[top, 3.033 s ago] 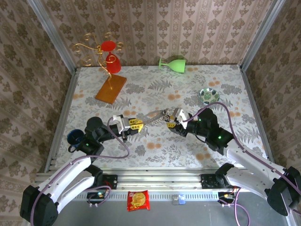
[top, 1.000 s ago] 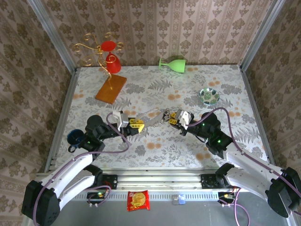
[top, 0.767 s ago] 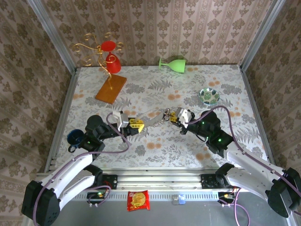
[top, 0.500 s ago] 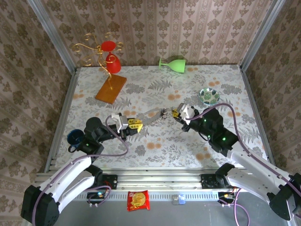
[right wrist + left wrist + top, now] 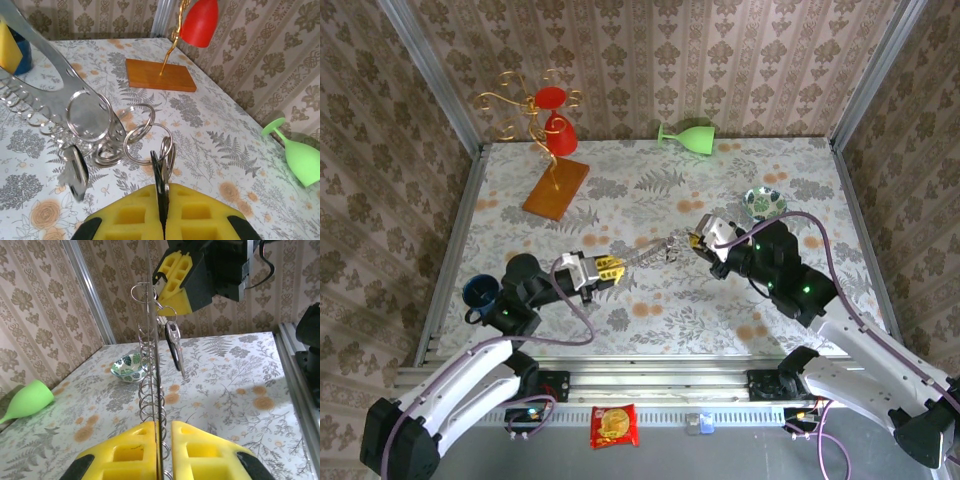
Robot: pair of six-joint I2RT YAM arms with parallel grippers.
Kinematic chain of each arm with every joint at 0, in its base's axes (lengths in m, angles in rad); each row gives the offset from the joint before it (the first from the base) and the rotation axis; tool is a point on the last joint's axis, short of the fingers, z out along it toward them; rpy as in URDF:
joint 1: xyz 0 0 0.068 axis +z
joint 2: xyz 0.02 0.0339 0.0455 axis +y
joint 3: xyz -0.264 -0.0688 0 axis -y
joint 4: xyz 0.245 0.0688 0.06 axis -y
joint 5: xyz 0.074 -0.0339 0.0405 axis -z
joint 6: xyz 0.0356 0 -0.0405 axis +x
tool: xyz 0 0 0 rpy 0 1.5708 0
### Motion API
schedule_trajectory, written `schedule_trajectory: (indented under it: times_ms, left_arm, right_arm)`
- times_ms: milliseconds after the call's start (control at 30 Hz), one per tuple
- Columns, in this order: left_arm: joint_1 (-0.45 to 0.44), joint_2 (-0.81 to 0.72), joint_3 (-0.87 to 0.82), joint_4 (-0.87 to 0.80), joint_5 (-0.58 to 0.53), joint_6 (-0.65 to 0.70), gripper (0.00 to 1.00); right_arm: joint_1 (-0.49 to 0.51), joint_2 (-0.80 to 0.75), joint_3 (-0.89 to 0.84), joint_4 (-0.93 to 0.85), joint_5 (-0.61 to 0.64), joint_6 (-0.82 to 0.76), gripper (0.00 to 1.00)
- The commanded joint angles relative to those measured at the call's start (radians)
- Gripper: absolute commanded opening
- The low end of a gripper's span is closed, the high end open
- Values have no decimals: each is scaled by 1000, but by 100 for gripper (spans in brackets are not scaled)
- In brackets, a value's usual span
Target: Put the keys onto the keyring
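A: Where's the keyring [image 5: 645, 254]?
B: Up in the air, mid table [image 5: 670, 312], btw the 2 arms. It's a flat shiny strip w/ holes & lots of little wire rings [image 5: 107, 150] on it.
A: Who's got it?
B: The left gripper [image 5: 160, 428]. Its yellow fingers [image 5: 125, 455] squeeze tight on one end. In the left wrist cam you see the strip from its thin edge.
A: & the right gripper [image 5: 164, 192]?
B: Fingers almost together, w/ the pinched key [image 5: 160, 172] held btw them, thin side facing the cam. A wire ring goes thru its top & touches the other rings. Can't tell if it's hooked to the strip.
A: 2nd key?
B: The hanging key [image 5: 77, 172] dangles from a ring under the strip, dark head up, blade down.
A: Other stuff?
B: Green glass [image 5: 688, 135] on its side at the back. Small dish [image 5: 763, 203] near the right gripper. Red cup [image 5: 558, 132] on a gold stand [image 5: 556, 188], back left. Blue cup [image 5: 480, 292] by the left arm.
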Motion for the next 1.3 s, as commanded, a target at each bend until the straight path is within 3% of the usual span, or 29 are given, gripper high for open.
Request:
schedule_trajectory:
  times_ms: [0, 100, 633, 767, 1000, 1267]
  left_arm:
    - [-13, -16, -29, -32, -75, 74, 2]
    - [-17, -21, -38, -24, -115, 87, 5]
    - [-20, -58, -66, -58, -192, 99, 60]
    - [-20, -82, -68, -51, -313, 59, 65]
    - [12, -89, -13, -94, -688, -84, 67]
    - [113, -103, 15, -146, -844, -223, 66]
  right_arm:
    - [5, 1, 61, -21, 22, -3, 0]
    - [14, 1, 72, -29, 22, -9, 0]
    - [26, 29, 111, -80, 75, -42, 0]
    - [26, 61, 121, -122, 101, -62, 0]
    - [30, 150, 145, -151, 87, -89, 0]
    - [128, 325, 217, -86, 53, -81, 0]
